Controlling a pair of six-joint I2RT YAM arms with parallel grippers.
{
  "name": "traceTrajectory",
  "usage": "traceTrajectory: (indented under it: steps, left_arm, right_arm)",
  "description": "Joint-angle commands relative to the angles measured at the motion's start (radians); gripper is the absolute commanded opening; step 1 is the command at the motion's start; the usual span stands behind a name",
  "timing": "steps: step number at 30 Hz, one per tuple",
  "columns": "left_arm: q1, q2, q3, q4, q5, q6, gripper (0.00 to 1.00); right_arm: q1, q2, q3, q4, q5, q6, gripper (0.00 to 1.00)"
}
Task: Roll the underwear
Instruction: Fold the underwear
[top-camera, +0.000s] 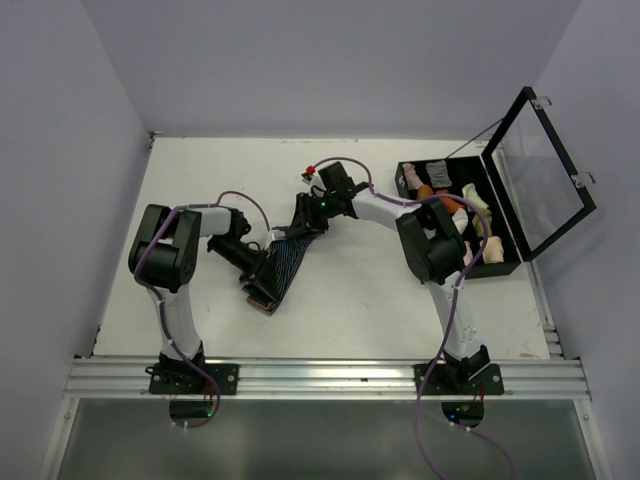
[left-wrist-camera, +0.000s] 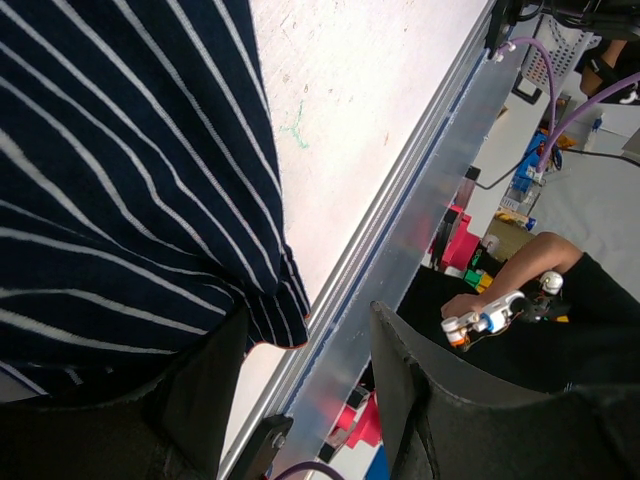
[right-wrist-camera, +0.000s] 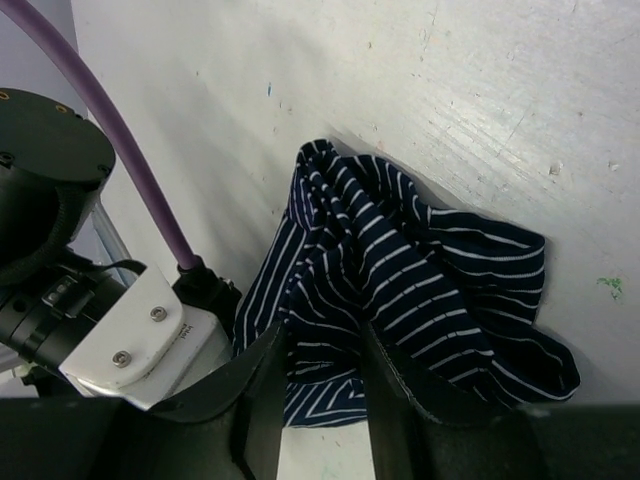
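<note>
The underwear (top-camera: 285, 255) lies on the table (top-camera: 200, 180), well to the left of the box (top-camera: 505, 262), in a long, bunched strip that is not rolled yet. To do this step well, I think the cloth should first be pulled flat and straight. Then one arm should hold down one end while the other turns the cloth over and over, so the roll comes out tight and even. The pull should be soft, or the cloth may slip out or bunch up more. The right gripper (right-wrist-camera: 325, 335) is at the end of the strip nearer the box. Its arm bends out from the box side and reaches down low to the table. Its two fingers (right-wrist-camera: 400, 390) stand close, with a fold of the striped cloth between them, but I cannot tell if they squeeze it or just sit around it. The left gripper (left-wrist-camera: 310, 320) is at the end of the strip far from the box, with its arm bent and low too. Its fingers (left-wrist-camera: 430, 400) stand apart, with bare table showing in the gap. One finger lies over the cloth, and nothing is pinched.
</note>
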Motion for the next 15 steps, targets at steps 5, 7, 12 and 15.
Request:
traceTrajectory:
  steps: [5, 7, 12, 15]
  left_arm:
    - [0.0, 0.046, -0.035, 0.21, -0.17, 0.06, 0.59]
    - [0.0, 0.046, -0.035, 0.212, -0.168, 0.059, 0.59]
    - [0.0, 0.048, -0.035, 0.213, -0.171, 0.057, 0.59]
    - [0.0, 0.048, -0.035, 0.213, -0.174, 0.054, 0.59]
  right_arm:
    - [0.004, 0.015, 0.057, -0.023, 0.0, -0.05, 0.4]
    - [0.002, 0.01, 0.049, -0.004, -0.014, -0.042, 0.4]
    - [0.002, 0.01, 0.043, 0.065, -0.024, -0.013, 0.36]
    - [0.001, 0.015, 0.055, 0.082, -0.031, -0.002, 0.23]
